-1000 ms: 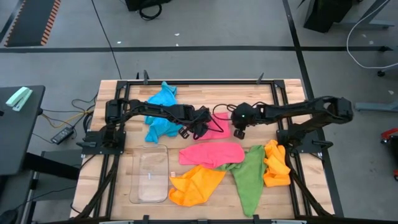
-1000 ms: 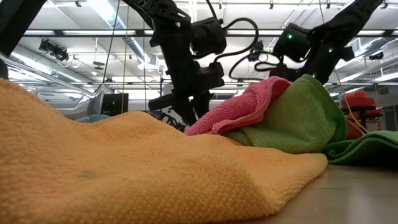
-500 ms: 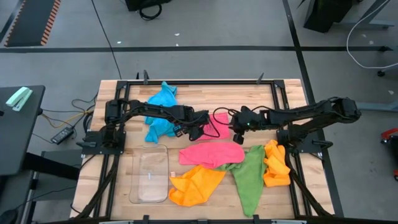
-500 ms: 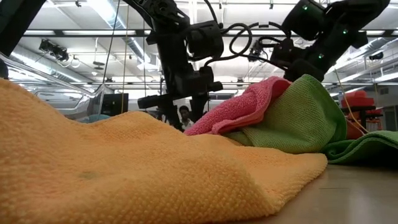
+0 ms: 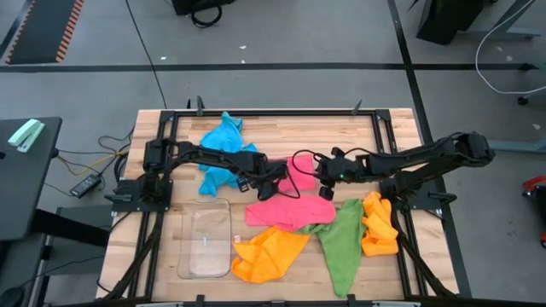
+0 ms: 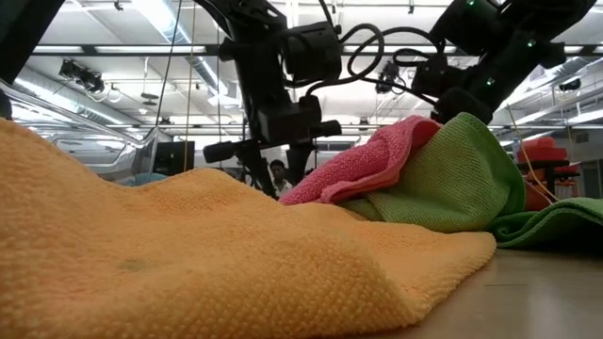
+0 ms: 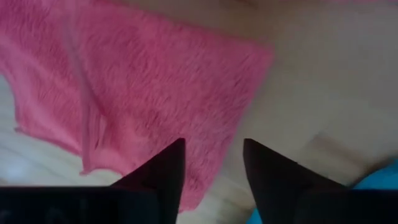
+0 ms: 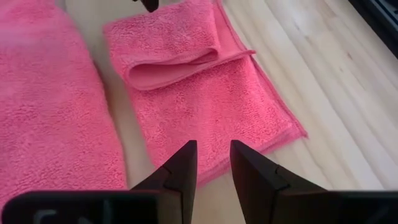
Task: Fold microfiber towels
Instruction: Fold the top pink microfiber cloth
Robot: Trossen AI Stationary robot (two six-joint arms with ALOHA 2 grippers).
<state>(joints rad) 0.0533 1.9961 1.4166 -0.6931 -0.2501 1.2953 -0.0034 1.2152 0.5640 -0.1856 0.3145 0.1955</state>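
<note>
A small pink towel (image 5: 300, 172) lies partly folded on the table between my two grippers, with one flap turned over (image 8: 174, 59). A larger pink towel (image 5: 290, 209) lies just nearer. My left gripper (image 5: 274, 179) is open over the small towel's left edge (image 7: 212, 171). My right gripper (image 5: 325, 188) is open by a narrow gap over its right edge (image 8: 212, 163). A blue towel (image 5: 220, 155) lies at the far left. An orange towel (image 5: 266, 252), a green towel (image 5: 341, 240) and a second orange towel (image 5: 380, 223) lie near the front.
A clear plastic tray (image 5: 207, 240) lies at the front left. In the low view the orange towel (image 6: 188, 254) fills the foreground, and the pink and green towels (image 6: 443, 179) are heaped behind it. Black frame rails (image 5: 273, 111) border the table.
My right gripper has risen and moved toward the table's near edge and a little left, to the small pink towel's right side. My left gripper has shifted slightly beside the towel's left edge. The towels have stayed where they were.
</note>
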